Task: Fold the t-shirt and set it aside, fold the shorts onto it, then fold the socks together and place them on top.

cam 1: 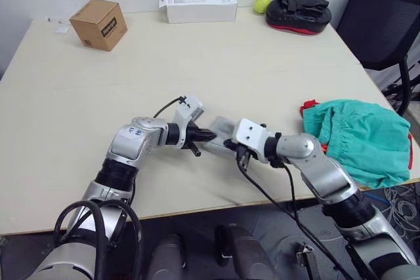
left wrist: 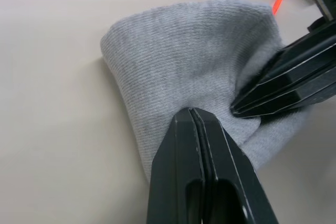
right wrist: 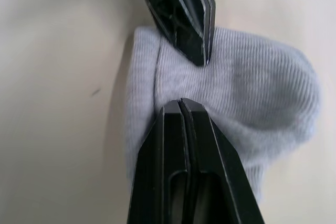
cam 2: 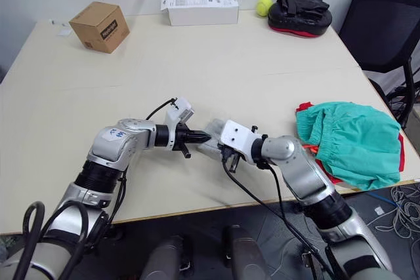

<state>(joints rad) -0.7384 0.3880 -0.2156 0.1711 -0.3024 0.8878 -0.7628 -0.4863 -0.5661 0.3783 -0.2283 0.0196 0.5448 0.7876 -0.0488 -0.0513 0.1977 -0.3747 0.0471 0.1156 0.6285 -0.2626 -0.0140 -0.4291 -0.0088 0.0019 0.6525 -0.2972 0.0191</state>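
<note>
A: Socks [left wrist: 199, 66]? Material, shape, quick.

B: Light grey ribbed knit, soft, bunched into a rounded lump, lying on the table [cam 1: 216, 63] near its front edge, centre. Left gripper [cam 1: 209, 135] comes in from 9 o'clock, right gripper [cam 1: 234, 143] from 3 o'clock, tips almost meeting on the cloth.

A: Finger state?

B: Both pairs pressed together, black and tapered. In the left wrist view the tips seem to nip a fold of the knit; in the right wrist view the same, with the other gripper's tips touching the cloth just beyond. Whether the fabric is truly between the pads, I cannot tell for sure, but it reads as a pinch.

A: The other garments?

B: Shorts [cam 1: 357, 136], teal-green, crumpled, gathered waistband, at 3 o'clock of the socks by the table's right edge. T-shirt [cam 2: 394, 155] underneath, red edges poking out.

A: What do the head views add?

B: Background. Cardboard box [cam 1: 98, 24] at 11 o'clock, white carton [cam 1: 198, 6] at 12, yellow-green ball [cam 1: 262, 2], black padded mitt [cam 1: 299, 10] at 1 o'clock, black chair [cam 1: 384, 27] beyond. Wrist views give the rib texture.
</note>
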